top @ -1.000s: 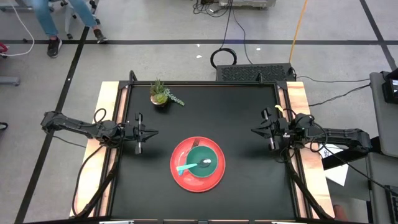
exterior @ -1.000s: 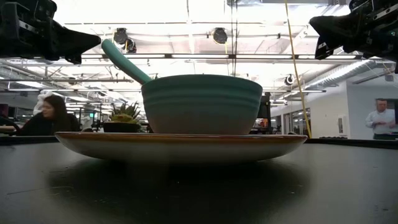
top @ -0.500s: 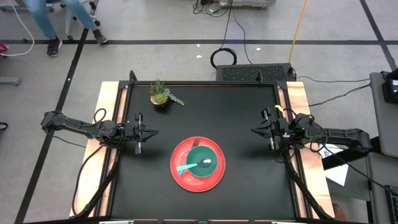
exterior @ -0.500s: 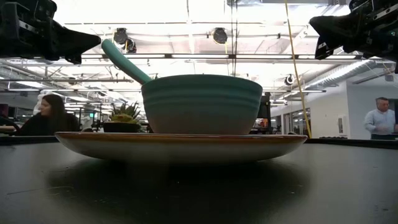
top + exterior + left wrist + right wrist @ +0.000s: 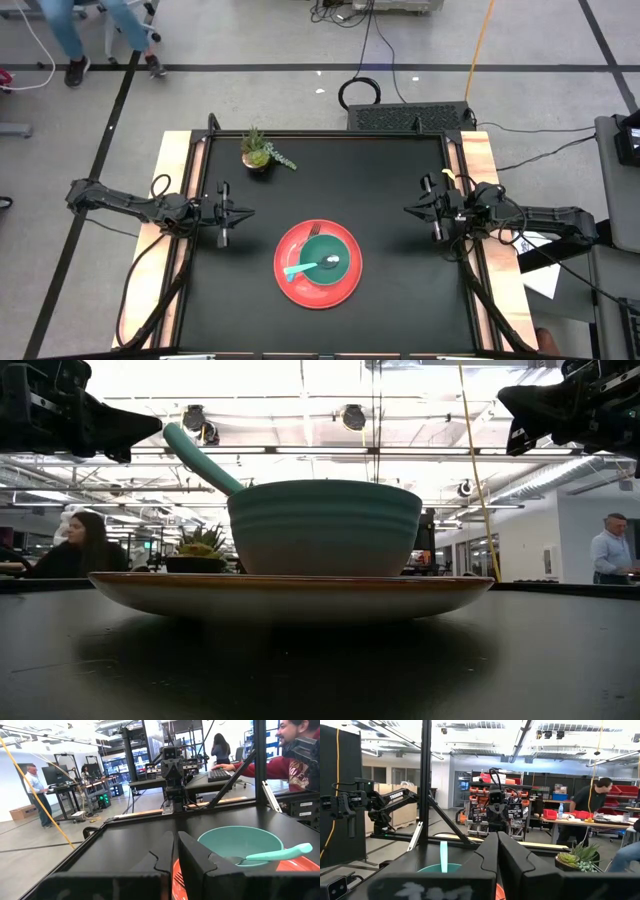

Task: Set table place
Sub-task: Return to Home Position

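High view shows the red plate (image 5: 346,286) lying on the black table (image 5: 400,290), a little toward the near edge and about midway between the two arms. The teal bowl (image 5: 318,243) sits on the plate, roughly at its middle. A spoon (image 5: 300,270) with a light-teal handle rests in the bowl, its metal end inside and its handle leaning out over the rim toward the left arm's side.

The left gripper (image 5: 243,212) hangs over the table's left part, well apart from the plate and pointing toward the table's middle. Its own wrist view shows the two dark fingers (image 5: 192,857) pressed together, clasping nothing. The right gripper (image 5: 410,210) hangs over the right part, facing the left one, also well clear of the plate. Its fingers (image 5: 487,855) likewise meet with nothing between them.

A small potted plant (image 5: 258,152) stands near the far edge, on the left half. In the low view a person (image 5: 75,545) sits in the room behind the table.
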